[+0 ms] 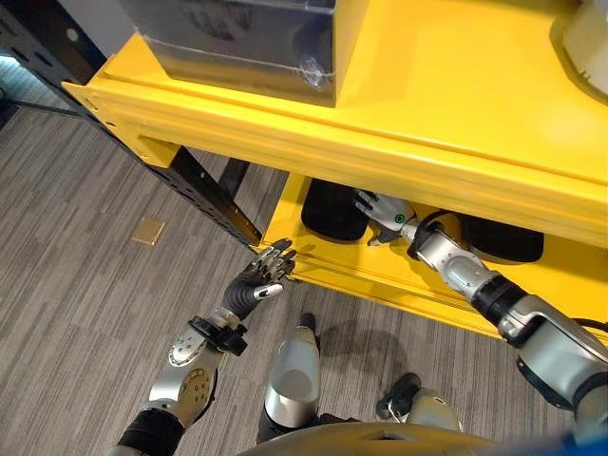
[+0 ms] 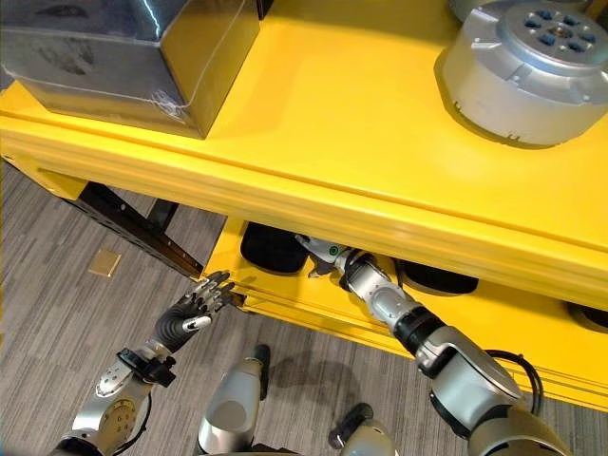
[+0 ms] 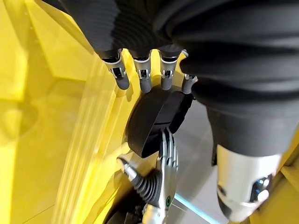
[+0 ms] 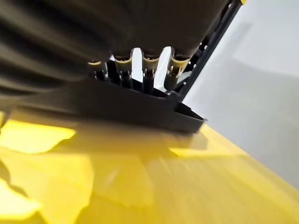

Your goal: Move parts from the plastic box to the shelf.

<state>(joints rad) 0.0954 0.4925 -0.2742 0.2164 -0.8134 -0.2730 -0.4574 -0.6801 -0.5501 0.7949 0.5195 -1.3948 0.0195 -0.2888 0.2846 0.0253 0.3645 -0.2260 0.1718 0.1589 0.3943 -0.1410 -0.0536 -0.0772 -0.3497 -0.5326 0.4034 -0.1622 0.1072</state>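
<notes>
On the yellow shelf's lower level [image 1: 380,275] lies a flat black part [image 1: 332,211]. My right hand [image 1: 385,214] reaches in under the upper level, its straight fingers [image 4: 149,70] laid against that part [image 4: 131,105] and its thumb beside it. The left wrist view shows the same black part [image 3: 149,116] with the right hand [image 3: 168,156] flat along it. My left hand [image 1: 261,280] hovers open at the lower level's front left corner, holding nothing. A second black part [image 1: 499,239] lies further right on this level. The plastic box [image 1: 237,38] stands on the upper level [image 1: 427,104].
A round silver part [image 2: 532,66] sits on the upper level to the right of the box. A black perforated upright [image 1: 204,190] runs down at the shelf's left end. On the grey carpet to the left lies a small tan square [image 1: 148,231].
</notes>
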